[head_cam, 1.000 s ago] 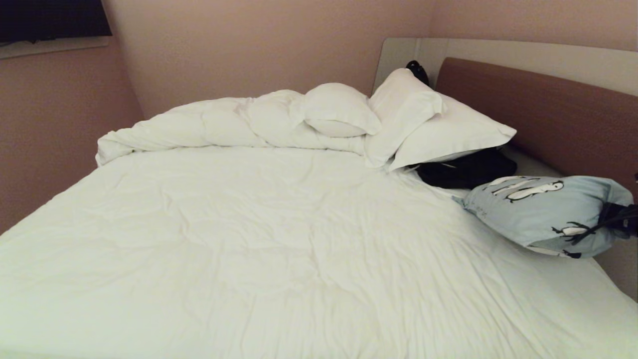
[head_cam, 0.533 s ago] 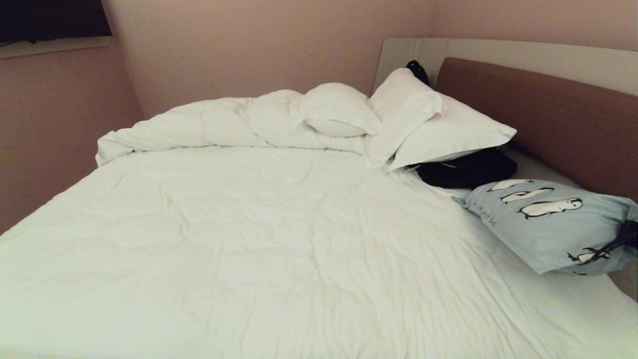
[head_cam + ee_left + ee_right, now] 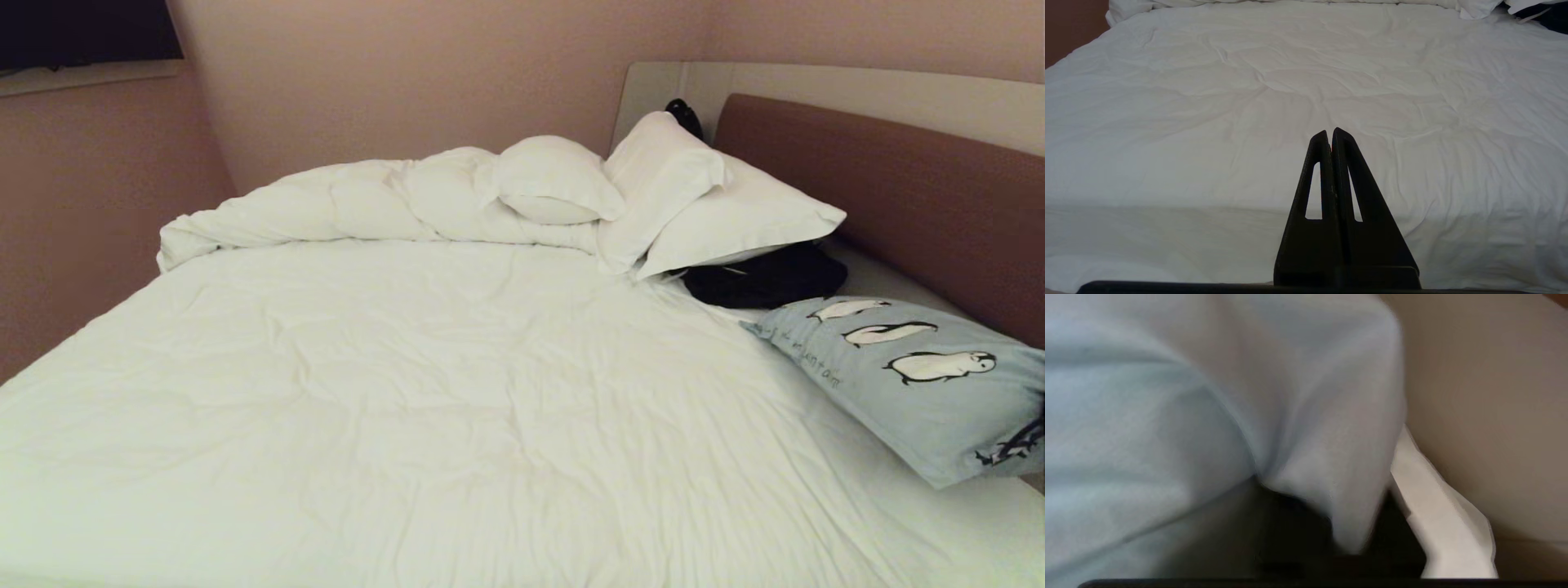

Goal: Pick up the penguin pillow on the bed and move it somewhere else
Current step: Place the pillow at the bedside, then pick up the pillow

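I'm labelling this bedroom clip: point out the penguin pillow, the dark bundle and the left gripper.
Light blue rectangular penguin pillow (image 3: 906, 400): head view, plain middle.
Black fabric bundle (image 3: 763, 278): head view, centre.
Black left gripper (image 3: 1331, 136): left wrist view, fingertips.

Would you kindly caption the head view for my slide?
Penguin pillow lying at the right edge of the bed, beside the brown headboard.

The head camera is looking forward and down from the foot side, taking in the whole bed (image 3: 424, 392) up to the headboard (image 3: 890, 196) at the right. The left wrist camera is sitting low and looking along the same white sheet, past the left gripper (image 3: 1330, 134) toward the duvet (image 3: 343, 200). The right wrist camera is pressing very near to the penguin pillow (image 3: 1188, 396), which the head view is also showing at its right edge.
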You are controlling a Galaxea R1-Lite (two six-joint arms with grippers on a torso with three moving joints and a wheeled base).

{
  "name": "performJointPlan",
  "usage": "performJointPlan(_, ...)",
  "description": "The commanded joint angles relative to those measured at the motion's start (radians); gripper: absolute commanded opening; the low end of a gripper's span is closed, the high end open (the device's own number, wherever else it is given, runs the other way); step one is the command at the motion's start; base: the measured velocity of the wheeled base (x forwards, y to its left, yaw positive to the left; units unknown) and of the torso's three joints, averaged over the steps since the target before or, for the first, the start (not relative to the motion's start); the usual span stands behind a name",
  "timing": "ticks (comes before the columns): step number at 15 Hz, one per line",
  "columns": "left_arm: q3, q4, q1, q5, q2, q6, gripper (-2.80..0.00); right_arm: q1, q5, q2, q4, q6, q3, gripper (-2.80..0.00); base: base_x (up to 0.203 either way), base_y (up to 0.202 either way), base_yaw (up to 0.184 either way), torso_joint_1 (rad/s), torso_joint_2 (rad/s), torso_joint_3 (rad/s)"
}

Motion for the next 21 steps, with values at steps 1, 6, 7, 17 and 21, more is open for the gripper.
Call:
performJointPlan(1, 0.000, 0.000, 0.000, 0.001, 0.000, 0.000, -2.80, -0.008, 0.004, 0.016, -0.004, 0.000, -0.004, 0.00, 0.000, 0.000, 0.000, 0.000, 0.00, 0.000)
performJointPlan(6, 0.000, 0.000, 0.000, 0.001, 0.000, 0.000, -2.80, -0.064, 0.036, -0.083, -0.004, 0.003, 0.087, 0.00, 0.000, 0.000, 0.000, 0.000, 0.00, 0.000)
performJointPlan(7, 0.000, 0.000, 0.000, 0.001, 0.000, 0.000, -2.80, -0.083, 0.053, -0.127, -0.004, 0.005, 0.119, 0.00, 0.000, 0.000, 0.000, 0.000, 0.00, 0.000)
performJointPlan(17, 0.000, 0.000, 0.000, 0.001, 0.000, 0.000, -2.80, -0.215, 0.294, -0.647, 0.337, 0.011, 0.250, 0.00, 0.000, 0.000, 0.000, 0.000, 0.00, 0.000)
performJointPlan(21, 0.000, 0.000, 0.000, 0.001, 0.000, 0.000, -2.80, -0.102, 0.312, -0.734, 0.441, 0.072, 0.221, 0.00, 0.000, 0.000, 0.000, 0.000, 0.00, 0.000)
